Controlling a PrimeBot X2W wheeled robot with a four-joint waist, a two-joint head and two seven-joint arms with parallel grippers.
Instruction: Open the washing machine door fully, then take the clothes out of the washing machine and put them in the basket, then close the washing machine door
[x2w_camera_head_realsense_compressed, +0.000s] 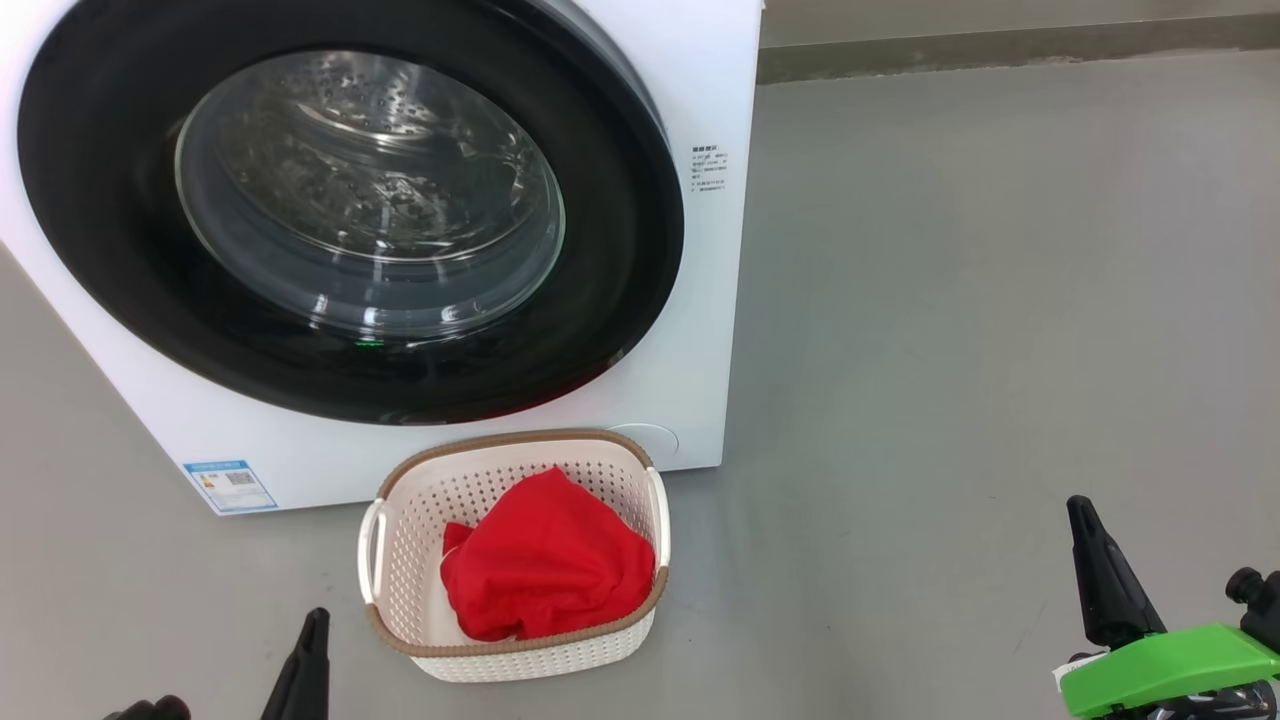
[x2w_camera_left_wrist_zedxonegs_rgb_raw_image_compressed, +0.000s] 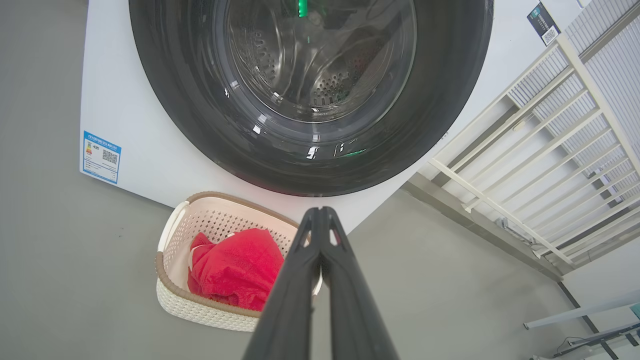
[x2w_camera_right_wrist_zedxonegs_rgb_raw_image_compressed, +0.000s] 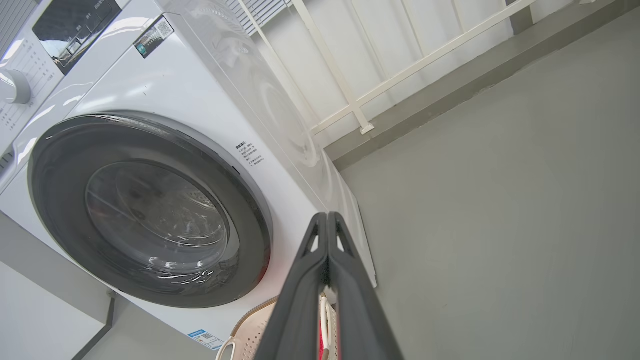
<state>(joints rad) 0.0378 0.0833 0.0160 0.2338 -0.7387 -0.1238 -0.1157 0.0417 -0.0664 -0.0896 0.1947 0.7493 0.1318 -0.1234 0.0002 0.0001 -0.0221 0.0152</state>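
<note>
Final step: the washing machine door (x2w_camera_head_realsense_compressed: 350, 215), upper left, looks closed, and the red clothes (x2w_camera_head_realsense_compressed: 545, 570) lie in the basket (x2w_camera_head_realsense_compressed: 420, 520). My left gripper (x2w_camera_head_realsense_compressed: 315, 630) and right gripper (x2w_camera_head_realsense_compressed: 1090, 545) are pressed together, empty. Next I verify latching.

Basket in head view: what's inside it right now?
A heap of red clothes lies in the basket, toward its right side. Its bare perforated bottom shows at the left. Whatever sits under the heap is covered.

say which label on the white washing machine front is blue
The rectangular sticker at its lower left corner; the small label right of the round black-rimmed door is plain grey print.
</note>
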